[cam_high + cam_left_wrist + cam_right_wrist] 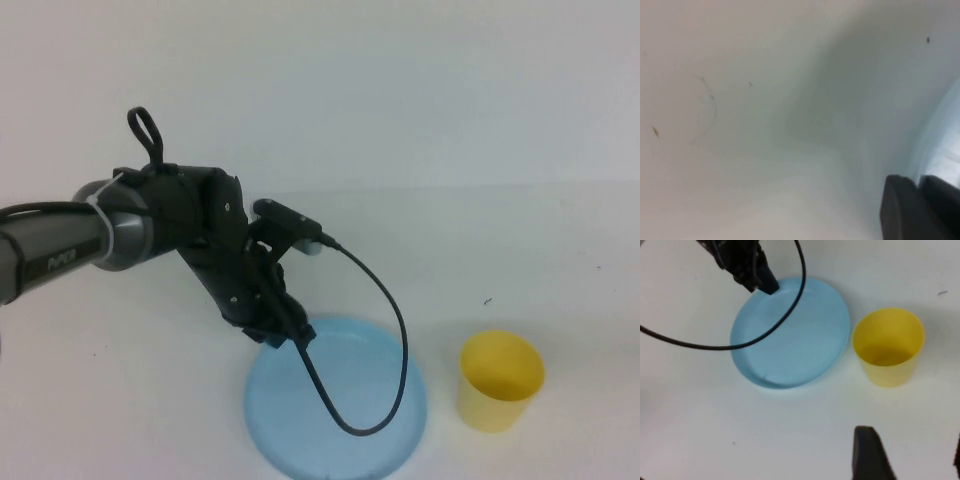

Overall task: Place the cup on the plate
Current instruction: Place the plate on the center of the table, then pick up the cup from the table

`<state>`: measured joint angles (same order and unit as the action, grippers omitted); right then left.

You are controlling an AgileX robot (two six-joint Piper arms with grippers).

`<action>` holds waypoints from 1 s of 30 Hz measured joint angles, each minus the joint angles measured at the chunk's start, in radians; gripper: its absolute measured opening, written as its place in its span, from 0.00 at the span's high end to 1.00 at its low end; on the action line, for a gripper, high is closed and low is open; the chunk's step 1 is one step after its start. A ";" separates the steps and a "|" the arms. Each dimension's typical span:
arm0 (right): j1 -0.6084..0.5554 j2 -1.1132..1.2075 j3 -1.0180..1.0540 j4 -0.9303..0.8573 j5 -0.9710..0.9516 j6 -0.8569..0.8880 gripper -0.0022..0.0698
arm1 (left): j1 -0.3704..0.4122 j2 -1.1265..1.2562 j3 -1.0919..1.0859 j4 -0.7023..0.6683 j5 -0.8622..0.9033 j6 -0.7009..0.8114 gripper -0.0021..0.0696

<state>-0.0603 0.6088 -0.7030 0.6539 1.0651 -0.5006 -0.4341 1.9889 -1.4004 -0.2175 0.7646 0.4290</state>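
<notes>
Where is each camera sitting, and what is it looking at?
High view: raised on the robot's side, looking down at the table, the light-blue plate, the yellow cup and the left arm, its left gripper at the plate's far-left rim.
Left wrist view: on the left arm, close to the table, showing the left gripper's dark tips and a sliver of plate.
Right wrist view: on the right arm, above plate and cup; the right gripper hangs near the cup, jaws open.
High and right wrist views share plate, cup and left gripper.

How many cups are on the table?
1: the yellow cup stands upright on the table just right of the blue plate, not on it. The left gripper is at the plate's far rim.
</notes>
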 joint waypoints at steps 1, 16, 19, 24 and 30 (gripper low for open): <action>0.000 0.000 0.000 -0.010 -0.008 0.000 0.47 | 0.000 0.000 -0.002 -0.007 -0.011 0.001 0.87; 0.039 0.267 -0.024 -0.064 -0.076 -0.047 0.47 | 0.045 -0.161 -0.006 -0.155 -0.090 0.043 0.69; 0.097 0.351 -0.074 -0.079 -0.088 -0.044 0.47 | 0.104 -0.278 -0.006 -0.152 -0.059 0.043 0.69; 0.192 0.488 -0.184 -0.202 -0.109 0.018 0.47 | 0.204 -0.516 -0.006 -0.150 0.051 0.059 0.69; 0.329 0.684 -0.325 -0.372 -0.109 0.151 0.47 | 0.211 -0.825 -0.006 -0.220 0.183 0.139 0.78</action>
<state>0.2688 1.2932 -1.0279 0.2818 0.9563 -0.3496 -0.2227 1.1644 -1.4065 -0.4377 0.9472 0.5679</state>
